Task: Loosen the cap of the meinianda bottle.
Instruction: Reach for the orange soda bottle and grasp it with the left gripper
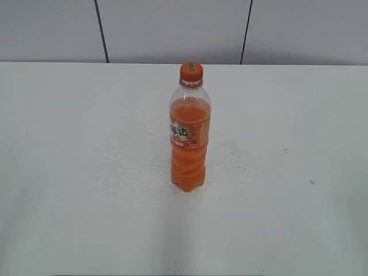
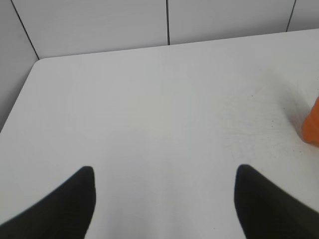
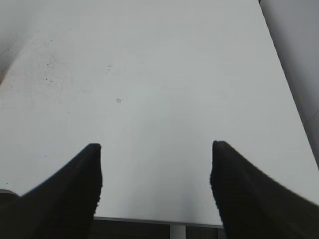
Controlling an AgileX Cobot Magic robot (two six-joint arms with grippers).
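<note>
The meinianda bottle (image 1: 188, 138) stands upright in the middle of the white table (image 1: 69, 172), nearly full of orange drink. Its orange cap (image 1: 191, 71) sits on the neck. In the left wrist view only an orange sliver of the bottle (image 2: 311, 127) shows at the right edge. My left gripper (image 2: 164, 174) is open and empty above bare table. My right gripper (image 3: 155, 152) is open and empty above the table near its edge. Neither gripper shows in the exterior view, and the bottle is out of the right wrist view.
A grey panelled wall (image 1: 172, 29) runs behind the table. The table's rounded far left corner (image 2: 42, 60) shows in the left wrist view. The table's edge (image 3: 149, 220) lies just under my right gripper, with a dark gap below it.
</note>
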